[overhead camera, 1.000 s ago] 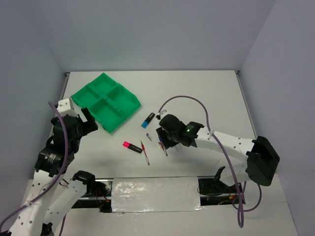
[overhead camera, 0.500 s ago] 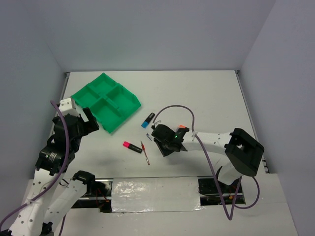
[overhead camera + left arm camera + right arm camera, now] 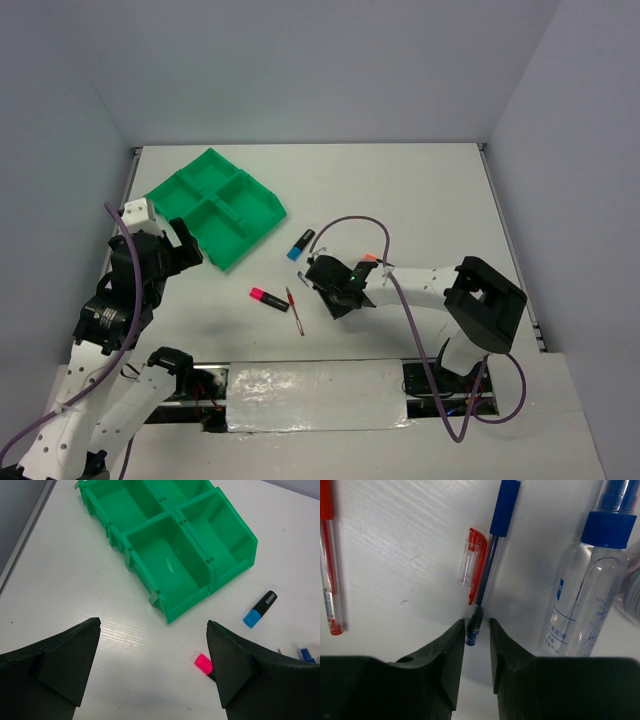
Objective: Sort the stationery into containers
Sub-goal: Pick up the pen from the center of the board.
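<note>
One green tray (image 3: 187, 602) with four compartments is sitting at the far left of the table (image 3: 430, 200), and nothing is lying in the compartments that show. The left pincer (image 3: 153, 624) is hanging over bare table near the tray's closest corner, its jaws spread wide and holding nothing.

Two highlighters are lying in plain view between tray and right arm: one blue-ended (image 3: 260, 609) and one pink-ended (image 3: 202, 663). A scrap of orange (image 3: 372, 257) is showing beside the right arm, too small to name.

Two pens are lying on the table: one red pen (image 3: 329, 565) off to the side and one blue pen (image 3: 489, 565) with a single red-clipped clear cap (image 3: 471, 562) resting against it. One blue-capped clear tube (image 3: 580, 595) is lying just beside the blue pen.

The right pincer (image 3: 477, 624) is sitting low over the table, its jaws drawn narrow on either side of the blue pen's tip. I cannot tell whether they are actually pinching it.
</note>
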You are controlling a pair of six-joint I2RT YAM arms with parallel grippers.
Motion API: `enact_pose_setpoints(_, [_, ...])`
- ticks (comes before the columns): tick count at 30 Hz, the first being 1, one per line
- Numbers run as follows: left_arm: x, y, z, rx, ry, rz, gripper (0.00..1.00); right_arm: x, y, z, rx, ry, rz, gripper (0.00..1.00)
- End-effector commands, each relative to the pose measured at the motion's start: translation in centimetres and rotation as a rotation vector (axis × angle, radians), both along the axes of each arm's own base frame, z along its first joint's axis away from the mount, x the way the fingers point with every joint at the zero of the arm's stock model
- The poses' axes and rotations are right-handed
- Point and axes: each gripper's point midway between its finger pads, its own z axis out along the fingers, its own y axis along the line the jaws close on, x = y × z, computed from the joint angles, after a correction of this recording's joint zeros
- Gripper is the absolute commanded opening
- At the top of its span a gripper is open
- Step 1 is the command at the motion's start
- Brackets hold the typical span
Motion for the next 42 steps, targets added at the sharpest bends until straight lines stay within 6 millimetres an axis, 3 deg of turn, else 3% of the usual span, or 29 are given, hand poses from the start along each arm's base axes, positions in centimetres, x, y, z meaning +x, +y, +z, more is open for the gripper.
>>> enact_pose_setpoints(1, [0.6,-0.1,0.7,0.01,-0.032,-0.011,0.99,0.7,0.4,-0.5,-0.004,-0.018,0.001,0.31])
enact_pose_setpoints(10, [0.6,-0.1,0.8,0.009,-0.033,-0.012,0.99,1.0,-1.7,-0.3,-0.033,-0.026,-0.047,0.12])
enact_pose_setpoints(17, [0.5,-0.1,0.9,0.007,-0.041,-0.012,0.99,0.3,-3.7,1.1,-0.044,-0.04,-0.089,0.12])
enact_pose_setpoints(21, [0.4,0.0,0.9,0.007,-0.042,-0.01,0.99,-0.8,-3.8,1.6,-0.003,-0.015,-0.085,0.13])
enact_pose_setpoints(25, [0.4,0.0,1.0,0.007,-0.044,-0.01,0.99,-1.2,-3.3,1.6,0.035,-0.003,-0.066,0.31])
enact_pose_setpoints(32, [0.3,0.1,1.0,0.007,-0.046,-0.005,0.99,-0.7,-2.5,0.2,-0.003,0.017,-0.043,0.33])
enact_pose_setpoints(34, [0.3,0.1,1.0,0.007,-0.048,-0.005,0.99,-0.3,-2.6,0.0,-0.018,0.006,-0.057,0.37])
enact_pose_setpoints(42, [0.4,0.0,1.0,0.006,-0.045,-0.011,0.99,1.4,-1.1,0.6,-0.012,-0.025,-0.025,0.47])
